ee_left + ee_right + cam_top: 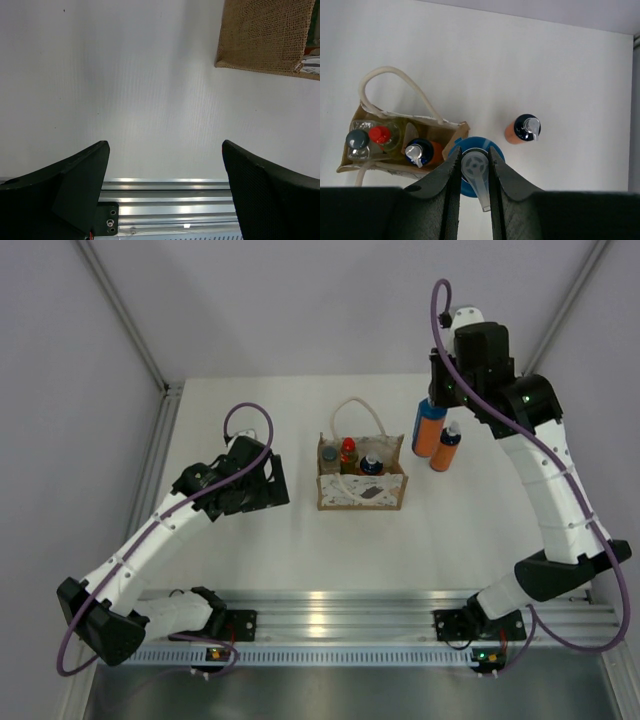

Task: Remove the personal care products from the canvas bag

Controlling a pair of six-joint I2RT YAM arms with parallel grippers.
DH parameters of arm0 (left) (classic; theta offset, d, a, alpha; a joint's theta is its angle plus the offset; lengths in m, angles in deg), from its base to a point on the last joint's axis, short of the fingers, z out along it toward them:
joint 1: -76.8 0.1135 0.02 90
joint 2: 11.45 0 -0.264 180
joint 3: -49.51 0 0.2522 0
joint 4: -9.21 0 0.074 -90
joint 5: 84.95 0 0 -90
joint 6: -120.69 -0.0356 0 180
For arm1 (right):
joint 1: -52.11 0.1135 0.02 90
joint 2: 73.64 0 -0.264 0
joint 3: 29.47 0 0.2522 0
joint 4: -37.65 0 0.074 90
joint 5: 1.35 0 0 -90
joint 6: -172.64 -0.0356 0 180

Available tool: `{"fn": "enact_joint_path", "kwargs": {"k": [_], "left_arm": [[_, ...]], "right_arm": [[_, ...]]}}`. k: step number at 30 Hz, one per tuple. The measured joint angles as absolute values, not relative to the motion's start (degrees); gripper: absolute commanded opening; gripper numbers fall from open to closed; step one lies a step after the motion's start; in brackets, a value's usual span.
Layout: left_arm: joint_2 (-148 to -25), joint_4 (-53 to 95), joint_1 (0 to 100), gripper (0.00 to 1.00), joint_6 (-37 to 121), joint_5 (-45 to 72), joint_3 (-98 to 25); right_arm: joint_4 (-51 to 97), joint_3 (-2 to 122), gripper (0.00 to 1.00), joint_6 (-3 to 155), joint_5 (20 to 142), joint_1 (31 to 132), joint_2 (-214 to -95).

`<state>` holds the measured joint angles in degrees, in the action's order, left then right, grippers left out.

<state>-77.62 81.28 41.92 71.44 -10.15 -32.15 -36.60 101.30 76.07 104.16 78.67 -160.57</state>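
Bottle with blue cap (475, 145) sits clamped in right gripper (474, 160), canvas bag (459, 134) at its left; release looks next; left gripper (164, 150) gapes.

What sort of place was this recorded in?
Likely a lab test cell, not a home: plain pale panel walls on grey metal struts, a white table, and a slotted aluminium rail along its near edge.

We see a white table (300, 550) | a ribbed aluminium rail (340, 608) runs along its near edge | pale grey walls (300, 300) behind | a metal corner post (120, 308) at our left
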Motion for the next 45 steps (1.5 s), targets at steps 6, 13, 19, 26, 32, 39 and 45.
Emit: {"fn": "enact_joint_path", "kwargs": {"k": [6, 13, 19, 26, 32, 39, 45], "left_arm": [[-77.6, 81.3, 41.9, 0.98, 71.4, -9.8, -32.1], [-77.6, 81.3, 41.9, 0.98, 71.4, -9.8, -32.1], [-78.6, 81.3, 41.9, 0.98, 71.4, -9.8, -32.1], [-78.7, 81.3, 41.9, 0.98, 71.4, -9.8, -32.1], [-78.7, 81.3, 41.9, 0.99, 71.5, -9.8, -31.3], [-78.1, 81.3, 41.9, 0.98, 71.5, -9.8, -30.6], [-76.8, 81.3, 41.9, 0.98, 71.5, -9.8, -30.4]], "right_arm": [[-37.1, 96.4, 0.00, 75.7, 104.4, 73.5, -157.2], [-36.8, 87.7, 0.00, 75.0, 104.2, 64.0, -153.6], [-34.9, 79.6, 0.00, 74.0, 104.3, 57.1, -150.8], [-30.7, 71.9, 0.00, 73.1, 102.7, 52.4, -150.7], [-25.5, 69.3, 0.00, 72.4, 101.4, 49.5, -153.1], [-21.3, 69.4, 0.00, 72.4, 99.6, 48.3, -161.6], [-18.4, 70.7, 0.00, 72.5, 98.0, 47.5, -167.4]]}}
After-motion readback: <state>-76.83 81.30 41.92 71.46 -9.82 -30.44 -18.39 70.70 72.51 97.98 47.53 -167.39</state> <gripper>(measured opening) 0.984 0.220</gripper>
